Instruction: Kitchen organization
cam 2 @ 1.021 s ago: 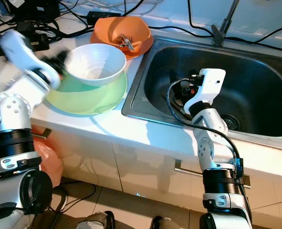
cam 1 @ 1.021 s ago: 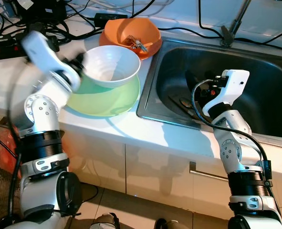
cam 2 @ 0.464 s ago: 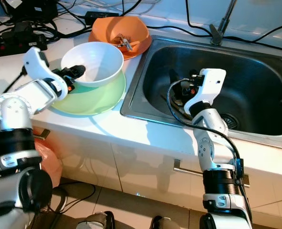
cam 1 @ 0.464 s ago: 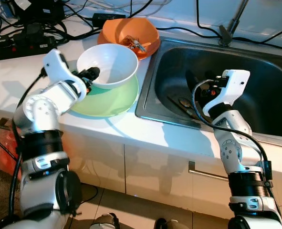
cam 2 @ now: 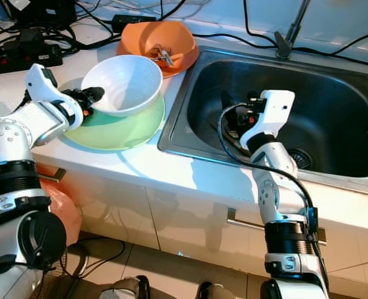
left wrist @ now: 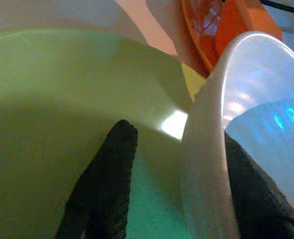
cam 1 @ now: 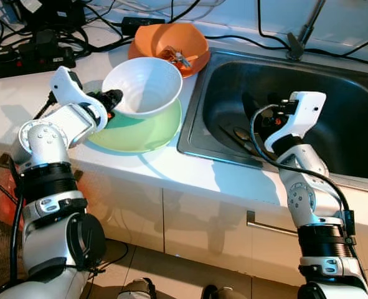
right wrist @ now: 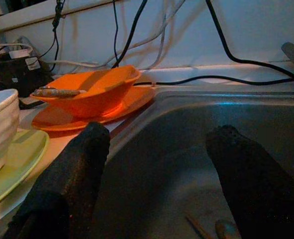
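The left gripper (cam 1: 114,98) is straddling the near rim of the white bowl (cam 1: 143,86): in the left wrist view one black finger (left wrist: 109,184) is lying outside the wall, over the green plate (left wrist: 47,124), and the other is sitting inside the bowl, so the jaws are open around the rim between them. The bowl is tilting slightly, its far side resting on the green plate, which is lying flat on the white worktop (cam 1: 152,168) just left of the sink (cam 1: 352,124).

Behind the bowl, near the sink's back corner, an orange bowl (cam 1: 169,45) is sitting on an orange plate (right wrist: 87,112), with some small metal utensils (cam 1: 179,57) lying inside it. Black cables (cam 1: 40,37) are trailing across the back of the worktop.

The right gripper (cam 1: 261,121) is hovering above the sink, with its jaws standing wide apart and gripping nothing; the right wrist view is looking between the two fingers (right wrist: 69,174) across the basin toward the orange bowl. Some dark utensils (cam 1: 240,134) are lying on the sink bottom just below that gripper.
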Available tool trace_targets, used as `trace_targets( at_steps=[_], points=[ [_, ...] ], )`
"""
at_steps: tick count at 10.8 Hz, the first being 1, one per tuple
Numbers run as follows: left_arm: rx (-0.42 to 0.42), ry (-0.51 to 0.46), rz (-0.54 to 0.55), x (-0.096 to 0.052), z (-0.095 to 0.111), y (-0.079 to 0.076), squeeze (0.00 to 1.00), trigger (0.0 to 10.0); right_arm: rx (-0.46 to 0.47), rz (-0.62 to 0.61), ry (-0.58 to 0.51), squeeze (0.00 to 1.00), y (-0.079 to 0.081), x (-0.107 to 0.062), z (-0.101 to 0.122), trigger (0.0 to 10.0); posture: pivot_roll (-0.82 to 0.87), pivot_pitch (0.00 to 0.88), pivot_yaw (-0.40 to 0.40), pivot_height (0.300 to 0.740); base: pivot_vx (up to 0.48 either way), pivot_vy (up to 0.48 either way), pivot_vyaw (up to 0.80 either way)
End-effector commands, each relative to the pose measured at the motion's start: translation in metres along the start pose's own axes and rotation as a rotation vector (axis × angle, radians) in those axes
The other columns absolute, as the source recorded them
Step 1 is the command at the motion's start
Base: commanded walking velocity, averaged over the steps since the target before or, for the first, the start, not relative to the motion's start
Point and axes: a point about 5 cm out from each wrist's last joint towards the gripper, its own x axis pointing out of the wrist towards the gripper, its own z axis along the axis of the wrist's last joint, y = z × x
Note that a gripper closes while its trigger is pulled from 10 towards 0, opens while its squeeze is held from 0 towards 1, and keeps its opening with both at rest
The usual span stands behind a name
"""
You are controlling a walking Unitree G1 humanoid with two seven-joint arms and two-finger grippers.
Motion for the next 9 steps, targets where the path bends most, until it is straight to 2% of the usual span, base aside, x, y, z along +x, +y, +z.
trace_targets(
  at_steps=[1, 6, 9],
  points=[
    [-0.006, 0.016, 0.016, 0.0001, 0.0009, 0.0003, 0.00, 0.0, -0.004, -0.002, -0.001, 0.00, -0.0004, -0.0023, 0.0007, 10.0, 0.11, 0.128, 0.000, 0.740, 0.000, 0.000, 0.00],
    [-0.008, 0.020, 0.034, -0.0004, -0.0005, 0.0040, 0.00, 0.0, -0.005, -0.006, 0.005, 0.00, -0.0003, -0.0030, -0.0010, 10.0, 0.11, 0.131, 0.000, 0.740, 0.000, 0.000, 0.00],
    [0.007, -0.069, 0.052, -0.0025, 0.0033, 0.0072, 0.00, 0.0, -0.007, -0.007, 0.009, 0.00, -0.0008, -0.0032, -0.0015, 10.0, 0.11, 0.132, -0.004, 0.740, 0.000, 0.000, 0.00]
  ],
)
